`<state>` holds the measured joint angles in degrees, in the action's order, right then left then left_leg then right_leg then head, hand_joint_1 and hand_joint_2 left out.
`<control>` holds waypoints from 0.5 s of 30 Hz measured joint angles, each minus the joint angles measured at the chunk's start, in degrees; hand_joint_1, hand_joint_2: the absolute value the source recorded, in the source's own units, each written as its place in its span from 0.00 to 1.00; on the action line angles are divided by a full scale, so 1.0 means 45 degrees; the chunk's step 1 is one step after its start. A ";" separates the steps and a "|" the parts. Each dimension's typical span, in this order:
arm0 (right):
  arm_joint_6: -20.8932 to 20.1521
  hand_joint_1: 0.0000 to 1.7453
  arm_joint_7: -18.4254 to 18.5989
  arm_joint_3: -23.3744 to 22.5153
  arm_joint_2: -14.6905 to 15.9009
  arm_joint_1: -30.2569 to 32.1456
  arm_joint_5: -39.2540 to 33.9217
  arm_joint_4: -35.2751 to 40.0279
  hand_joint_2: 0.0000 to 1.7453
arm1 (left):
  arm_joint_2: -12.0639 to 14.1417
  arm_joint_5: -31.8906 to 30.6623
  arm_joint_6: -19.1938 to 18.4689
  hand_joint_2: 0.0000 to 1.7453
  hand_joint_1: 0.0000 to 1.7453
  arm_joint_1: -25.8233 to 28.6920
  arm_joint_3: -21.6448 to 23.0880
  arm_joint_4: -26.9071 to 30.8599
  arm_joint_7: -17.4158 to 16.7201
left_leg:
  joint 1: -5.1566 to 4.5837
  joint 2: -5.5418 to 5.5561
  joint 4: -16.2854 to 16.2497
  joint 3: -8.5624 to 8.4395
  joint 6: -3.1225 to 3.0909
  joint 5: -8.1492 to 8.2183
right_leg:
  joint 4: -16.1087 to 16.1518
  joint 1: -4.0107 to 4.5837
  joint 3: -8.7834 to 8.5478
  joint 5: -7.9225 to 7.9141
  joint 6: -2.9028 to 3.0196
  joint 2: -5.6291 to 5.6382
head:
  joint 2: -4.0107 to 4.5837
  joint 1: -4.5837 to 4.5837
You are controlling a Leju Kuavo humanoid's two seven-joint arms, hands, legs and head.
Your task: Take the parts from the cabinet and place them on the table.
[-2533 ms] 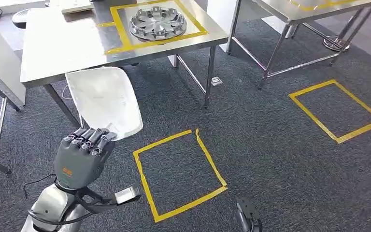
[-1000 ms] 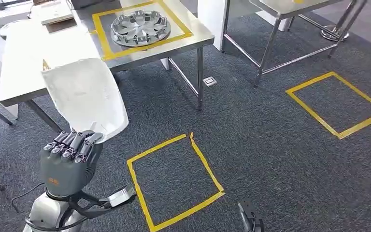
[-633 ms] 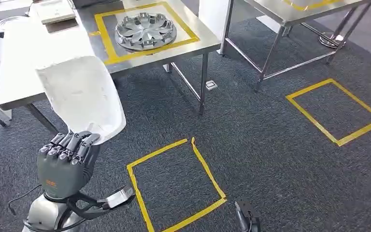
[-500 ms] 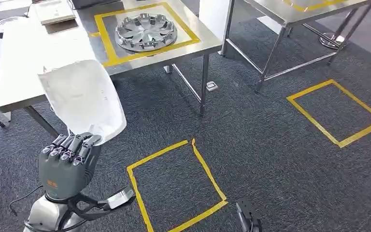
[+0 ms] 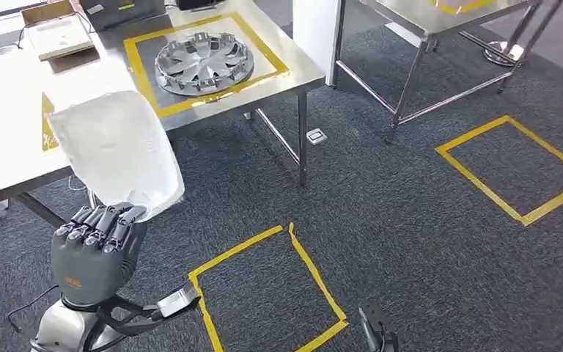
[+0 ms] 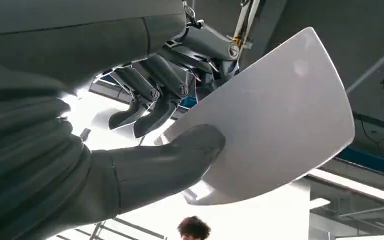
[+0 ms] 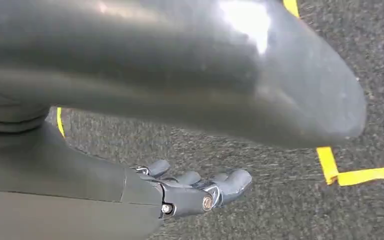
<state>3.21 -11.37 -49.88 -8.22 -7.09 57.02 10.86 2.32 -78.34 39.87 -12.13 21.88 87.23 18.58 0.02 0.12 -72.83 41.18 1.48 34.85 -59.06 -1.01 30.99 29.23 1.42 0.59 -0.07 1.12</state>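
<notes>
My left hand (image 5: 94, 253) grips the lower edge of a white curved shell part (image 5: 117, 150) and holds it upright in front of the steel table (image 5: 15, 158). In the left wrist view the thumb (image 6: 180, 157) presses on the white part (image 6: 280, 120) with the fingers (image 6: 150, 95) curled behind it. A silver wheel cover (image 5: 202, 62) lies inside a yellow tape frame on that table. My right hand (image 7: 200, 192) hangs over the carpet, its fingers apart and nothing in it.
A yellow tape square (image 5: 264, 293) marks the carpet just ahead of me, another yellow square (image 5: 517, 165) lies to the right. A second steel table (image 5: 440, 29) stands at the back right. A flat tan box (image 5: 57, 37) sits on the near table's far side.
The whole view has shifted as I walk; the table has come nearer and slid left. My left hand keeps hold of the white part throughout.
</notes>
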 joint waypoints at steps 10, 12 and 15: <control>-0.0005 0.00 -0.0015 0.0000 -0.0049 -0.0094 0.0000 0.0000 0.00 | 0.0049 0.0000 0.0058 1.00 1.00 -0.0010 -0.0083 0.0029 0.0000 | -0.0074 0.0058 0.3156 -0.1220 -0.0760 -0.2312 | -0.1569 0.0066 -0.0005 0.0908 -0.0591 -0.0027 | 0.0000 0.0024; -0.0005 0.00 -0.0010 0.0000 -0.0044 -0.0098 -0.0005 0.0000 0.00 | 0.0049 0.0000 0.0058 1.00 1.00 0.0020 -0.0083 0.0029 0.0010 | -0.0091 0.0065 0.3151 -0.1359 -0.0781 -0.2112 | -0.3389 0.0072 0.1333 0.1776 -0.0674 -0.0037 | 0.0000 0.0039; -0.0044 0.00 -0.0010 0.0000 -0.0044 -0.0023 -0.0005 0.0000 0.00 | 0.0049 0.0000 0.0058 1.00 1.00 0.0082 -0.0083 0.0024 0.0005 | -0.0090 0.0101 0.3143 -0.1787 -0.0750 -0.1755 | -0.3197 0.0076 0.1958 0.1672 -0.0671 -0.0045 | 0.0000 0.0053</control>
<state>3.02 -11.41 -49.88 -8.42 -7.19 57.00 10.86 2.54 -78.34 40.13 -11.77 21.51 87.34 18.60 -0.39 0.57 -58.68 33.14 -1.90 26.95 -73.45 -0.67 39.80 36.75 -1.60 0.39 -0.07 1.36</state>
